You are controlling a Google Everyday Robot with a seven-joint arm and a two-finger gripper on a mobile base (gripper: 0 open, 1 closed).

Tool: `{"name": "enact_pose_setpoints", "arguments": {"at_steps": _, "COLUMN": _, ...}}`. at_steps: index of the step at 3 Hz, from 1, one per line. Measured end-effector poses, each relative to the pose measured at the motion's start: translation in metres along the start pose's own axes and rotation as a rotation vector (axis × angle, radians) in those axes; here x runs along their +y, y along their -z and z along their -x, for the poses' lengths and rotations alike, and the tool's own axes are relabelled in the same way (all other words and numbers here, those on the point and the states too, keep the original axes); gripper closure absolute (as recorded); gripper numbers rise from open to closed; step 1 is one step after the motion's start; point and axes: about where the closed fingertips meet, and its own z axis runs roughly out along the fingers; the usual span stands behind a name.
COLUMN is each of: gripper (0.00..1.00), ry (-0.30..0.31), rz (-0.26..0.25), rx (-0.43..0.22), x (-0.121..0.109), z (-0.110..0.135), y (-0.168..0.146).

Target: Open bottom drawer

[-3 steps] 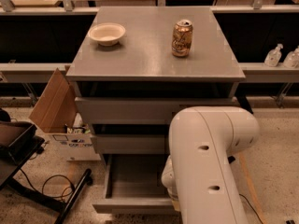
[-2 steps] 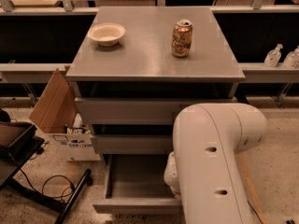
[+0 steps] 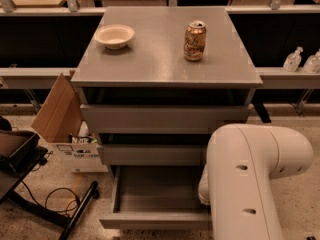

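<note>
The bottom drawer is pulled out from the base of the grey cabinet. Its shallow grey tray lies open to view, and its flat front edge sits close to the lower border of the view. Above it, the middle drawer front and the top drawer front are pushed in much further.

The robot's thick white arm fills the lower right corner and covers the right end of the open drawer and its front. The hand barely shows. It is shut and lies mostly behind or below that white link, at the drawer's right side, so one cannot tell what it holds or whether it touches the drawer.

On the counter that forms the cabinet's top, a pale bowl stands at the back left. A copper-coloured drink can stands upright on the right, well apart from the bowl.

On the floor to the cabinet's left, a cardboard box leans with its flap open. A black stand with a trailing cable is further left.
</note>
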Motion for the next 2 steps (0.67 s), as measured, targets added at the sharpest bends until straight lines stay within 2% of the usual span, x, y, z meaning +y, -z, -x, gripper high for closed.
{"name": "enact_pose_setpoints", "arguments": {"at_steps": 1, "gripper": 1.00, "ry": 0.006, "rz": -0.006, "rx": -0.067, "x": -0.008, "z": -0.008, "y": -0.035}}
{"name": "enact_pose_setpoints", "arguments": {"at_steps": 2, "gripper": 1.00, "ry": 0.010, "rz": 0.021, "rx": -0.116, "x": -0.005, "z": -0.002, "y": -0.093}}
